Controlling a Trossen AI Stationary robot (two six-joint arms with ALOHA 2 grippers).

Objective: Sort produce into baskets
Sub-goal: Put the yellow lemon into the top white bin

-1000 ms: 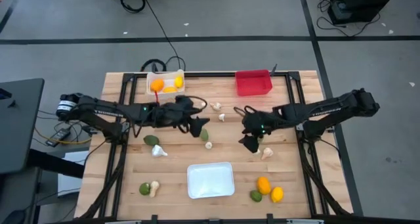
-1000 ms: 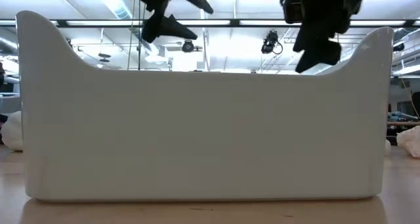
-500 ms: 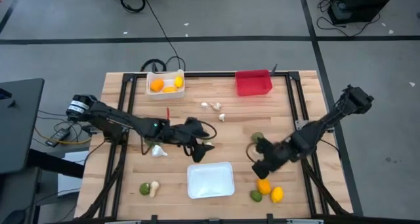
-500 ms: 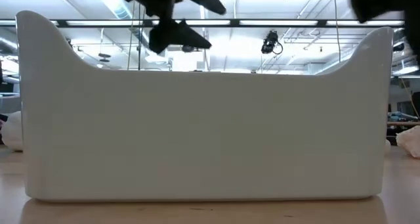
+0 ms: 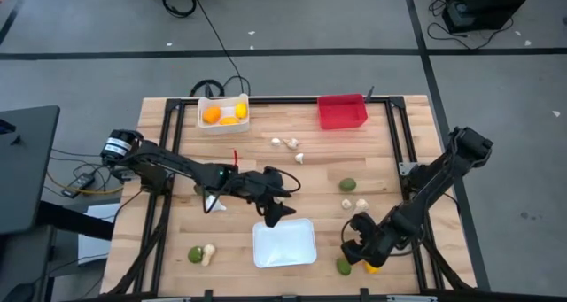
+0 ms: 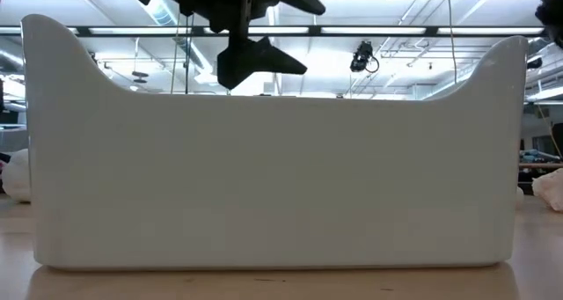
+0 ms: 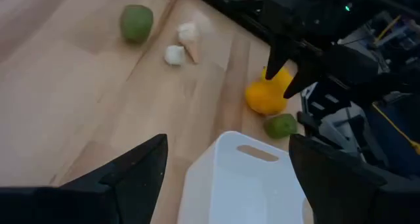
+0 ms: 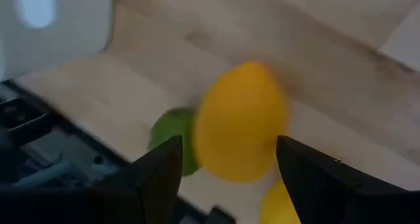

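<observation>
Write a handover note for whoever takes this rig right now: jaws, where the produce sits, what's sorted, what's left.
Left gripper: jaws open, empty, over the white tray's edge.
Right gripper: jaws open, straddling the orange fruit by the front right corner, not yet gripped.
Done: orange and yellow fruits lie in the white bin at the back.
Left: red bin and tray look empty. Garlic bulbs mid-table, green fruit right of centre, a green and bulb pair front left, one green fruit beside the right gripper.
</observation>
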